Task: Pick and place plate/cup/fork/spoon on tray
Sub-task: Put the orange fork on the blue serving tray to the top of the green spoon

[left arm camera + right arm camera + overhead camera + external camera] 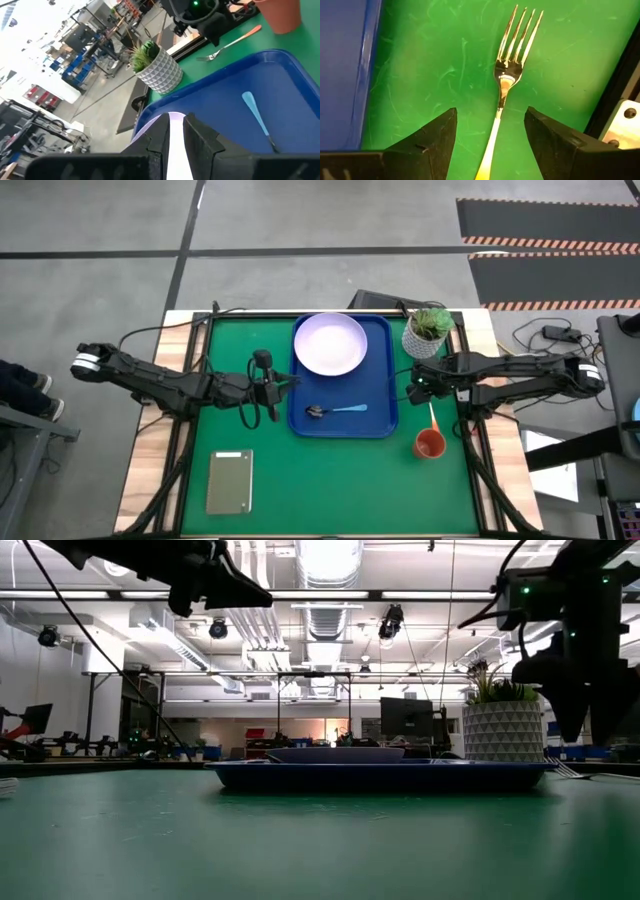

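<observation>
A green mat covers the counter (330,480), with pale wood showing along both side edges. The dark blue tray (343,423) sits at the mat's middle, toward the far edge. On the tray, the lavender plate (330,344) fills the far half, and the spoon (338,410) with its light blue handle lies in the near half. Right of the tray, the fork (507,75) lies on the mat, and the red-orange cup (429,444) stands just beyond the handle's near end. A white pot with a green plant (428,332) stands by the tray's far right corner. A grey slab (229,481) lies well to the tray's near left.

The right gripper (490,135) hovers over the fork, fingers spread wide to either side of it. The left gripper (172,142) hangs beside the tray's left edge, fingers narrowly apart and empty.

Behind the counter is a large workshop with ceiling strip lights, ducts and shelving.
</observation>
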Robot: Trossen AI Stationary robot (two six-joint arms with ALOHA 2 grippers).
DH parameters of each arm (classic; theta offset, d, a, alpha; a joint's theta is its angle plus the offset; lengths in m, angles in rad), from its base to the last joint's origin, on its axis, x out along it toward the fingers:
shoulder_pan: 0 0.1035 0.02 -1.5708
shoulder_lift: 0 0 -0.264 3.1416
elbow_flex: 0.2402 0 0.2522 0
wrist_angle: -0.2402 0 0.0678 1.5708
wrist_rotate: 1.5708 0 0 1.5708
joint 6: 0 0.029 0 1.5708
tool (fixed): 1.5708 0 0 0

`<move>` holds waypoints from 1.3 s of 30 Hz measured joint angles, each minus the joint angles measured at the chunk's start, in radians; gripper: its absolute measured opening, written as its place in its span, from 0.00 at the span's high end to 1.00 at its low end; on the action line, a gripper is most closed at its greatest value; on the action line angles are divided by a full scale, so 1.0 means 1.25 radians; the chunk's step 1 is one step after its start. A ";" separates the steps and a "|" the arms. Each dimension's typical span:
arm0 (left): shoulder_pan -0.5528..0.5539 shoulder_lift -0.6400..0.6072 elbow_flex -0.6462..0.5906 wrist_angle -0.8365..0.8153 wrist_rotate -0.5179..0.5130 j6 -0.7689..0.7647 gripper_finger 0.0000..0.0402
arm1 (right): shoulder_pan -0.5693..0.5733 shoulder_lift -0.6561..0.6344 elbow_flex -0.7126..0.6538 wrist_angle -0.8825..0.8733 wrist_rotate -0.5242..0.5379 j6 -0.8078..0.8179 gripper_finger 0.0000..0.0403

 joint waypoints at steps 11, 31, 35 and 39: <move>0.000 0.000 0.009 0.005 -0.012 0.050 0.91 | -0.003 0.087 -0.001 0.007 -0.021 0.022 0.46; 0.000 0.000 0.008 0.015 -0.012 0.080 0.91 | -0.003 0.237 -0.011 0.088 -0.048 -0.023 0.52; 0.000 0.000 0.007 0.015 -0.012 0.080 0.91 | -0.003 0.233 -0.012 0.090 -0.048 -0.023 0.61; 0.000 0.000 0.005 0.015 -0.012 0.080 0.91 | -0.003 0.231 -0.012 0.092 -0.047 -0.023 0.72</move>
